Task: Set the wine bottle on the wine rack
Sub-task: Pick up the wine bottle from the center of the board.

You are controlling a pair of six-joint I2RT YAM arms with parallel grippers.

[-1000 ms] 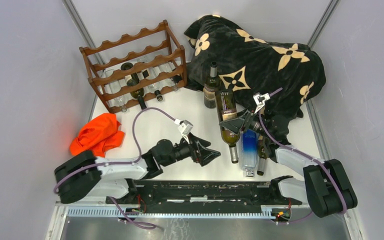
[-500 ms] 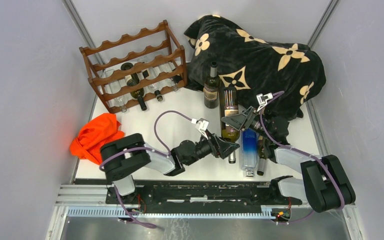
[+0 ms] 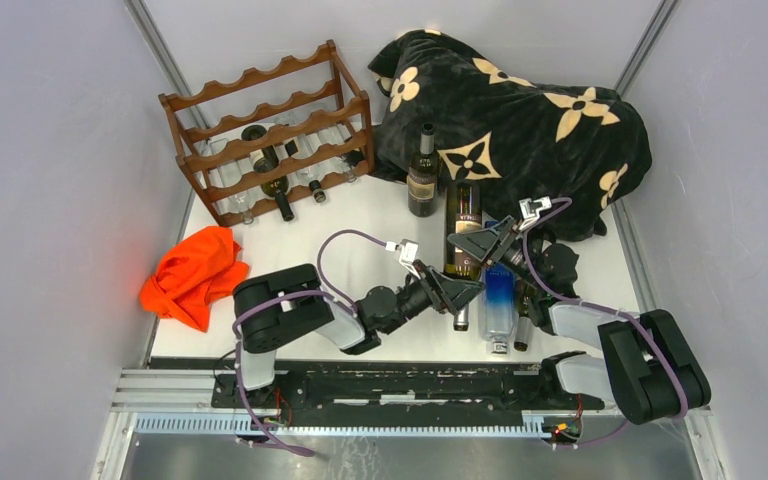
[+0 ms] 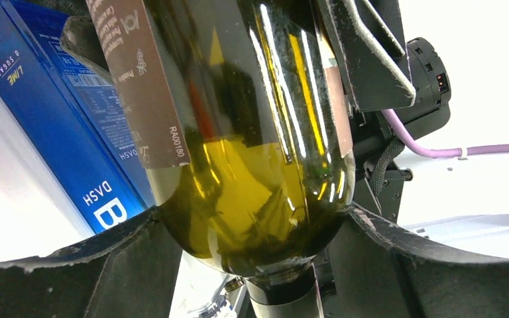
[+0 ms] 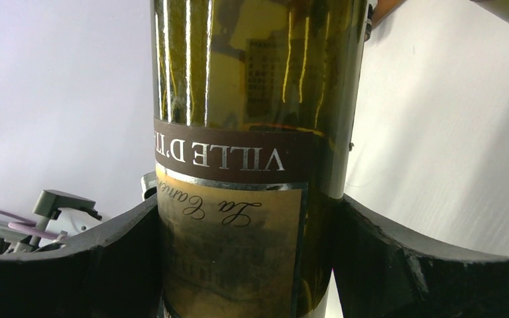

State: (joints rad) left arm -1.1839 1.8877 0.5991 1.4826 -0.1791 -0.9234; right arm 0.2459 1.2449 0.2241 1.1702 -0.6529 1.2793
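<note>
While the right gripper clamps its dark pads on either side of the label, the wine bottle fills that wrist view: olive-green glass, a brown band lettered VILLE D'IT, and a tan label with script beneath. From the top camera the right gripper grasps the wine bottle mid-body, just right of the frame's centre, base toward the top edge and neck toward the bottom. The left gripper sits lower, its fingers spread around the yellow-tinted shoulder; whether they press the glass I cannot tell. Just right of the neck lies a blue-labelled bottle, with a black flowered blanket above it. The wine rack stands in the upper left, well apart from both grippers
</note>
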